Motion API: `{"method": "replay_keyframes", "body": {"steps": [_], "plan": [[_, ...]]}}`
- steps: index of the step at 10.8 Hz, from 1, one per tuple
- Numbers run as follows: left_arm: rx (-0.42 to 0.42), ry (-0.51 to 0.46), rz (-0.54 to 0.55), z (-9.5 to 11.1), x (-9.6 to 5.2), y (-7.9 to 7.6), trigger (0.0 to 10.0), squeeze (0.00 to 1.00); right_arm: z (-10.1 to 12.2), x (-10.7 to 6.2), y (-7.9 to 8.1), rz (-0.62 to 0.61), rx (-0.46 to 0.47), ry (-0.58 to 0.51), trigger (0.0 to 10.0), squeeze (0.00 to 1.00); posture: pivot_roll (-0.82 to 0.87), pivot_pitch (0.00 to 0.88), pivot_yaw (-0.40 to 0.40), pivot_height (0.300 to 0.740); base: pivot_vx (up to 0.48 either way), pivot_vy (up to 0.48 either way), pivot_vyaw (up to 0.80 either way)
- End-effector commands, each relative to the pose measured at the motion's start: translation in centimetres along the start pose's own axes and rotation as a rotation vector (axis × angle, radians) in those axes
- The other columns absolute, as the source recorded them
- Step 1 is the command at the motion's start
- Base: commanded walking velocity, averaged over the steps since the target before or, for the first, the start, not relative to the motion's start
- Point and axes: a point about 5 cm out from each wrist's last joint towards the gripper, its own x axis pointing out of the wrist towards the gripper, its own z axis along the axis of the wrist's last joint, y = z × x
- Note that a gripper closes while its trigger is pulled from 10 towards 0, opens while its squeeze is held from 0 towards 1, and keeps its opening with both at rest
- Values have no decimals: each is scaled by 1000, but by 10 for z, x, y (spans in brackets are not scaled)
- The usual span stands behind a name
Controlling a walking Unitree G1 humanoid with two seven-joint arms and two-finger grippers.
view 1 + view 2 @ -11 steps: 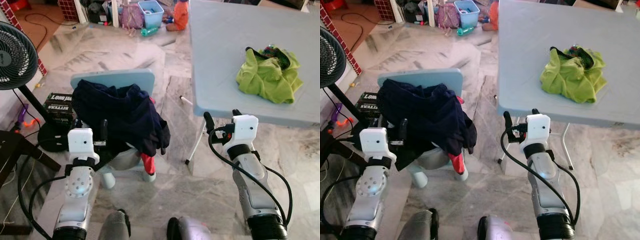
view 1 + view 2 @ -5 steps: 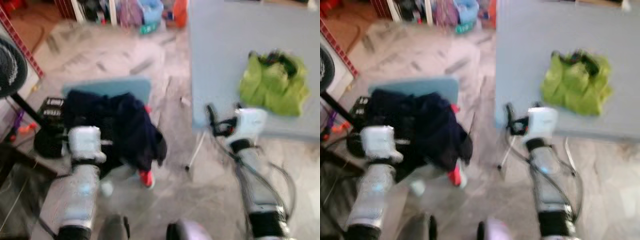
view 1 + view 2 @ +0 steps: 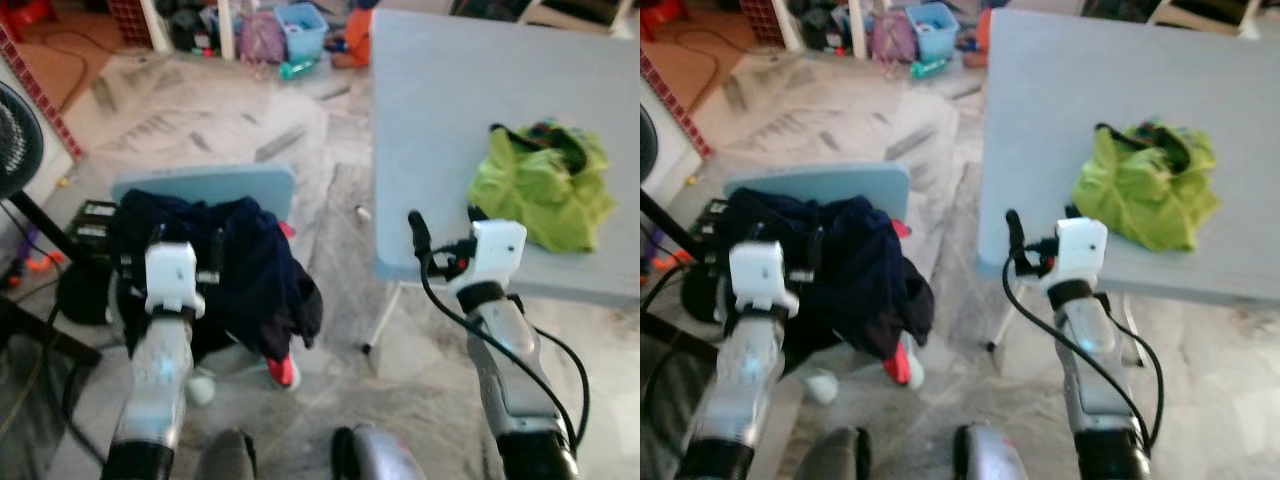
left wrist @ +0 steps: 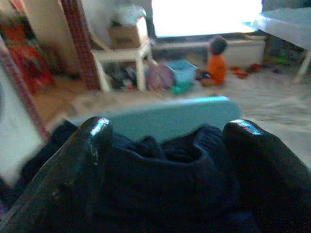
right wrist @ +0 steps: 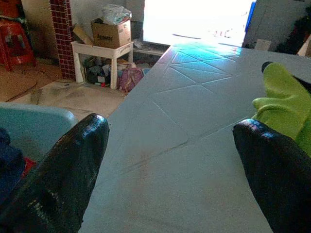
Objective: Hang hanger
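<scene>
L gripper (image 3: 170, 258) fingers spread, empty, over dark navy garment (image 3: 235, 265) on pale blue plastic chair (image 3: 205, 187). R gripper (image 3: 445, 228) spread, empty, at light blue table (image 3: 440, 120) edge near crumpled lime-green cloth (image 3: 540, 185).

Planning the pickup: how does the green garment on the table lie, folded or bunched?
Bunched. The green garment sits in a rumpled heap on the table, with uneven creases and no flat folds.

The left gripper (image 3: 172, 243) hangs just over a heap of clothes (image 3: 240, 270) piled on a chair (image 3: 205, 187), whose back stands beyond the fingers. A fan (image 3: 20, 150) and a box (image 3: 88, 220) lie to its left. The right gripper (image 3: 445, 232) sits at the near edge of a table (image 3: 450, 110); a garment (image 3: 540, 185) lies on the table, ahead and to its right. Bins (image 3: 300, 25) stand far ahead on the floor (image 3: 330, 380).
</scene>
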Motion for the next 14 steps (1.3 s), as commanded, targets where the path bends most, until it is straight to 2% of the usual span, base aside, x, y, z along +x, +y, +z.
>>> {"method": "replay_keyframes", "body": {"steps": [1, 4, 6, 7, 9, 10, 11, 12, 14], "plan": [[6, 39, -7, -7, 0, 2, 10000, 0, 4, -1, -1, 13, -18, -8, 10000, 0, 1, 176, -91, 740, 0, 0, 0], [-20, 107, 75, -18, 15, 14, 10000, 0, 6, -13, -9, 16, -56, 13, 10000, 0, -52, 208, -115, 740, 0, 0, 0], [31, 175, 134, -34, 19, 18, 10000, 0, 11, -16, -6, 58, -90, 12, 10000, 0, -80, 214, -139, 740, 0, 0, 0], [76, 171, 133, -35, 22, 24, 10000, 0, 13, -14, -7, 63, -98, 11, 10000, 0, -84, 211, -146, 740, 0, 0, 0], [94, 155, 114, -31, 29, 26, 10000, 0, 15, -11, -8, 64, -101, 10, 10000, 0, -80, 212, -147, 740, 0, 0, 0], [59, 150, 82, -23, 41, 17, 10000, 0, 15, -11, -6, 70, -100, 10, 10000, 0, -78, 213, -144, 740, 0, 0, 0], [43, 140, 76, -20, 46, 12, 10000, 0, 15, -11, -4, 72, -99, 10, 10000, 0, -78, 213, -144, 740, 0, 0, 0], [5, 152, 62, -21, 48, 0, 10000, 0, 15, -12, -1, 80, -103, 7, 10000, 0, -87, 211, -140, 740, 0, 0, 0], [-35, 188, 38, -29, 41, -18, 10000, 0, 15, -14, -2, 90, -113, 11, 10000, 0, -95, 215, -146, 740, 0, 0, 0]]}}
